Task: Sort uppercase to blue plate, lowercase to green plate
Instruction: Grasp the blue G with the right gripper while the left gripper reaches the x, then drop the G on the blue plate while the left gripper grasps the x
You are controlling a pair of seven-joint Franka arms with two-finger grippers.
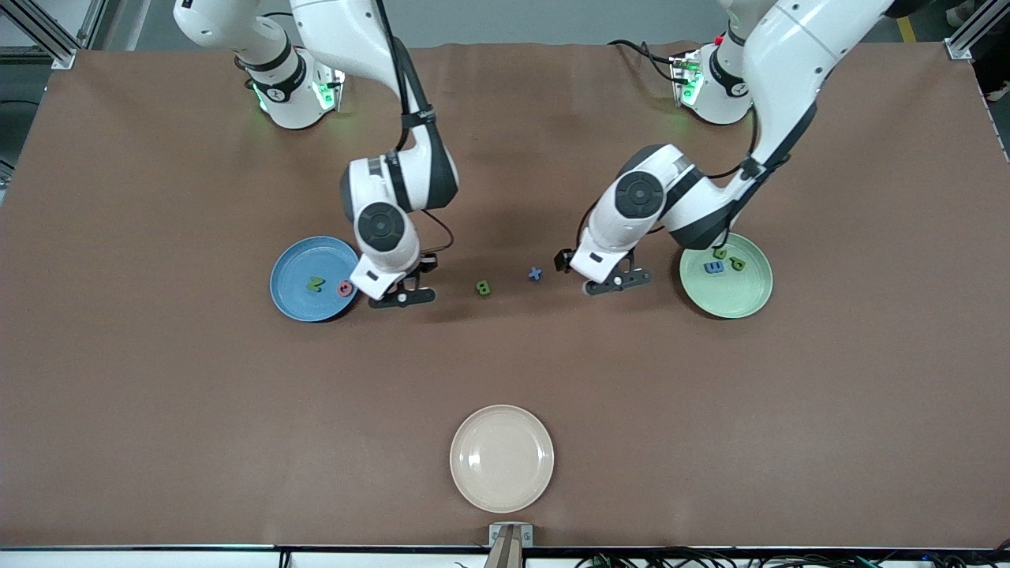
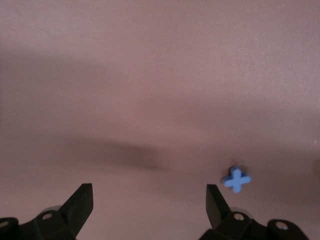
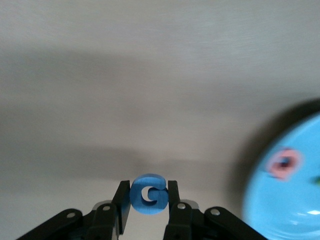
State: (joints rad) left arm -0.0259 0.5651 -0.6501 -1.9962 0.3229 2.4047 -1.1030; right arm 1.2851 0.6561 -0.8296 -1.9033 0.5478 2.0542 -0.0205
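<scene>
Three plates sit on the brown tabletop (image 1: 158, 394) in the front view. Taking the cream plate (image 1: 502, 458) as landmark, the blue plate (image 1: 304, 260) lies farther from the camera toward the right arm's end, with a green N (image 1: 316, 284) and a red Q (image 1: 345, 288) in it. The green plate (image 1: 746, 296) lies farther from the camera toward the left arm's end, holding a blue m (image 1: 713, 268), a green p (image 1: 738, 263) and another green letter (image 1: 720, 253). Farther from the camera than the cream plate, a green B (image 1: 483, 289) and a blue x (image 1: 535, 274) rest on the bare tabletop between the two arms. The right pincer (image 1: 401, 297) is just beside the blue plate's rim; the left pincer (image 1: 611, 282) is near the x.

From the left wrist, the left pincer (image 2: 150, 202) stands wide open and holds nothing, the x (image 2: 236, 179) lying just beside one finger.

From the right wrist, the right pincer (image 3: 148, 200) grips a blue G (image 3: 148, 194) upright, with the blue plate (image 3: 295, 200) and Q (image 3: 284, 163) nearby.
</scene>
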